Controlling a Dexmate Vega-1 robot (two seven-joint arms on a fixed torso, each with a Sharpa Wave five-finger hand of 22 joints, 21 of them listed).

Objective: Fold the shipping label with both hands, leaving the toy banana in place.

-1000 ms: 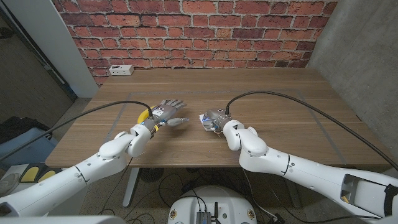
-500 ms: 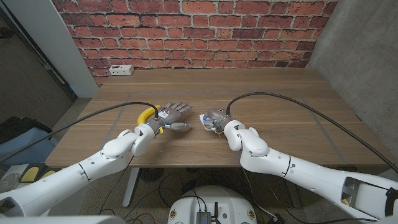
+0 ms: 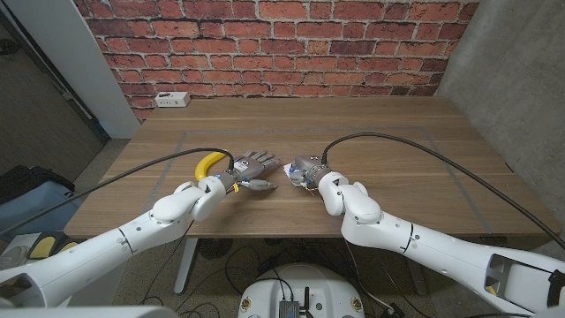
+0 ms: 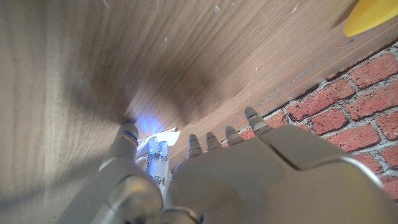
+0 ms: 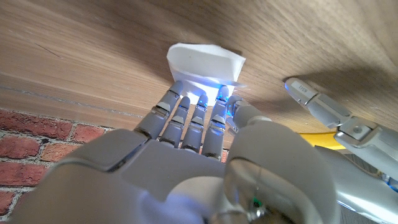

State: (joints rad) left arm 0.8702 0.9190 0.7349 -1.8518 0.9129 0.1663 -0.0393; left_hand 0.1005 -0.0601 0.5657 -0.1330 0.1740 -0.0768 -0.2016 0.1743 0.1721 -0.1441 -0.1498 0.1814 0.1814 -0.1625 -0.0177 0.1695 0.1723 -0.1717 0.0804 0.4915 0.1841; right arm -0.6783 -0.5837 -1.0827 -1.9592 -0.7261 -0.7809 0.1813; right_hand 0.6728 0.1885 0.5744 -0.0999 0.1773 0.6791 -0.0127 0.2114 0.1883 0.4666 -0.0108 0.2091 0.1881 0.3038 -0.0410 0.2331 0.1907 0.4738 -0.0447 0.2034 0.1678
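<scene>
The white shipping label (image 3: 288, 173) lies crumpled on the table's middle, one edge lifted (image 5: 205, 62). My right hand (image 3: 305, 168) bends over it, and its fingertips (image 5: 199, 99) press on the label's near edge, thumb beside them. My left hand (image 3: 252, 167) hovers just left of the label with its fingers spread and nothing in it; its thumb (image 5: 317, 102) reaches toward the label without touching it. The yellow toy banana (image 3: 208, 163) lies behind my left wrist and is untouched; it also appears in the left wrist view (image 4: 373, 15).
A white power strip (image 3: 170, 99) sits at the table's far left corner by the brick wall. Black cables arc over both arms. Bare wood (image 3: 397, 132) stretches to the right and toward the wall.
My left hand has moved right, away from the banana and closer to the label, so the banana now shows fully. My right hand has stayed on the label.
</scene>
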